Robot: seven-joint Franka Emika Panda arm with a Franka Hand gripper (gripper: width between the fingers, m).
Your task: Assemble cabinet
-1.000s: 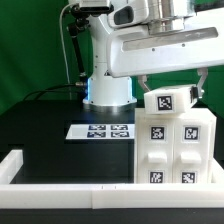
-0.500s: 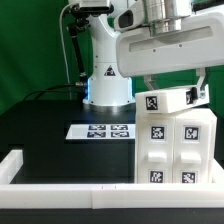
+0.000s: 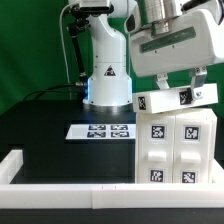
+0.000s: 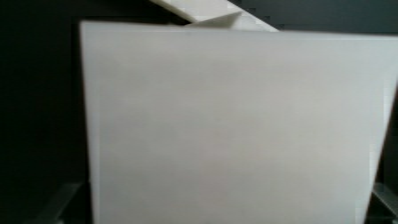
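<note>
Black table: cabinet body stands built; gripper clamps a tagged panel, tilted just above it, not yet seated, likely a late step.

gripper holding tilted panel, perhaps touching cabinet

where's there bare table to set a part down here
Bare black table lies between the marker board and the front white rail, left of the cabinet in the exterior view. Crowded at that view's right: the gripper holds a panel over the cabinet.
</note>
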